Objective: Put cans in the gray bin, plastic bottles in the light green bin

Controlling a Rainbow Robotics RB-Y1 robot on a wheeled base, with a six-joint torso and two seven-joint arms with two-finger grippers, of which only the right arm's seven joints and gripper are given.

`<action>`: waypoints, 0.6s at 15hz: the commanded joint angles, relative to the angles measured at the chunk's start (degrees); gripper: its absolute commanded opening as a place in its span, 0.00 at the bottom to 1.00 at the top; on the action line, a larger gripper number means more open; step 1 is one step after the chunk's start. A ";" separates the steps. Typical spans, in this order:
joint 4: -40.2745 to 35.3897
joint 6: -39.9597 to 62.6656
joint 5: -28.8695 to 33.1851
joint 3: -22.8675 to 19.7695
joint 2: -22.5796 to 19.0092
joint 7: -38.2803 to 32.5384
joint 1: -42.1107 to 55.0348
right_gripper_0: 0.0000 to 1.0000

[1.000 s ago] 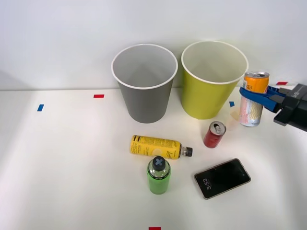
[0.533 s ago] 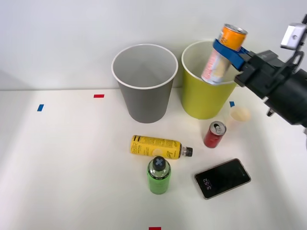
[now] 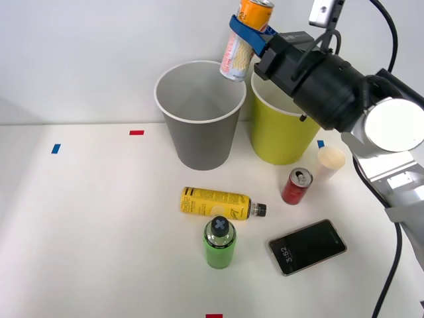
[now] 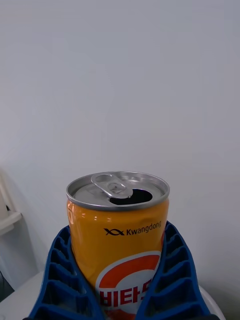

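- The table [image 3: 79,218] is white and carries everything else, with small red and blue tape marks scattered on it.
- The right arm [image 3: 344,99] comes in from the front view's right, black and bulky, reaching up and across above the bins.
- The gray bin [image 3: 200,116] stands upright at the back of the table, its mouth open and its pale inside bare.
- The light green bin [image 3: 281,136] stands just beside it on the robot's right, also upright; the arm crosses in front of its upper rim.
- The black smartphone [image 3: 307,246] lies flat near the front right, screen up and lit.
- The yellow-label bottle [image 3: 215,203] lies on its side in front of the gray bin, black cap pointing toward the robot's right.
- The green bottle [image 3: 219,243] stands upright just in front of the yellow one (close, but whether they touch is unclear).
- The orange and white can [image 3: 245,41] is held in the air, tilted, its lower end over the right part of the gray bin's rim; the wrist view shows its silver top [image 4: 118,190] with the tab opened.
- The right gripper [image 3: 250,30] pinches this can, its blue ribbed fingers [image 4: 55,280] pressed against both sides.
- The red can [image 3: 296,186] stands upright in front of the light green bin, near the phone.
- The white paper cup [image 3: 329,162] lies just right of the red can.
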 commanded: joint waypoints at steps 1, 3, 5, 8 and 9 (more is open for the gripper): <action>5.34 -0.04 2.78 3.93 0.85 0.34 -4.73 0.00; 8.59 -0.04 4.89 6.74 0.58 0.08 -6.93 0.00; 11.76 -0.13 4.80 9.20 0.76 -0.10 -9.48 0.00; 17.03 -2.24 4.71 12.72 1.29 -0.19 -12.99 0.00; 18.97 -3.65 4.71 14.39 1.37 -0.10 -14.31 0.00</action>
